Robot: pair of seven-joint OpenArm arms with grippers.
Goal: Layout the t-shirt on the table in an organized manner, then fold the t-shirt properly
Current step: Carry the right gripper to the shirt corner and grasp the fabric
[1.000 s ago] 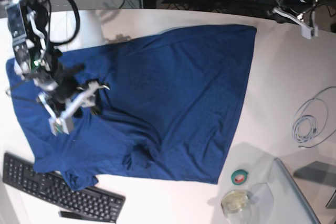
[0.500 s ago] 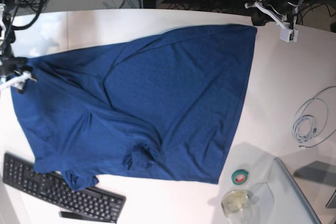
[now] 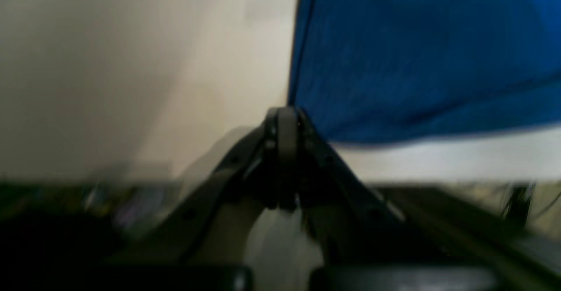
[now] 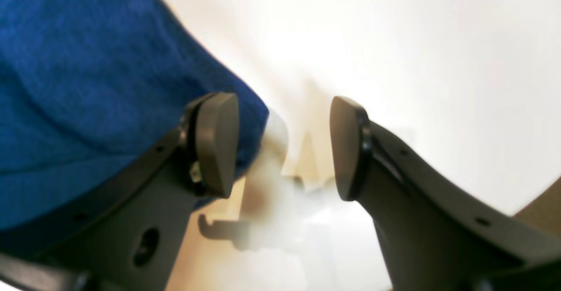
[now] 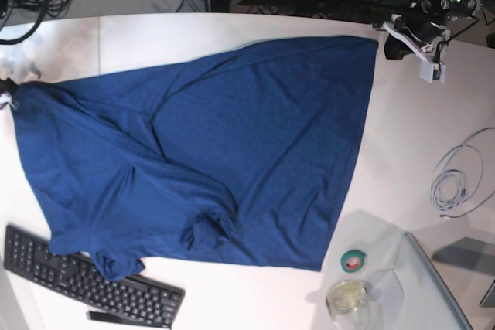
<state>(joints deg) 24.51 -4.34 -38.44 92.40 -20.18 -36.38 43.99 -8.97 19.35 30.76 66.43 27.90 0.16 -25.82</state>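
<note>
The dark blue t-shirt point(image 5: 232, 144) lies spread across the white table point(image 5: 410, 152), with a bunched fold near its lower middle. Its lower left end overlaps the keyboard. My left gripper point(image 3: 284, 120) is shut, and its tips sit right beside the shirt's far right corner point(image 5: 376, 39); in the base view the left gripper point(image 5: 396, 45) shows at the top right. Whether cloth is pinched there I cannot tell. My right gripper point(image 4: 285, 146) stands open at the shirt's edge point(image 4: 109, 85), one finger point(image 4: 217, 144) over the fabric, nothing between the jaws.
A black keyboard point(image 5: 85, 280) lies at the front left. A green tape roll point(image 5: 354, 261) and a glass jar point(image 5: 346, 297) stand front right beside a grey glassy panel point(image 5: 437, 291). A coiled grey cable point(image 5: 456, 179) lies at the right.
My right arm has left the shirt's left middle and gone out past the view's left edge; the shirt's left part lies about as it did before. The left gripper shifted about near the far right corner.
</note>
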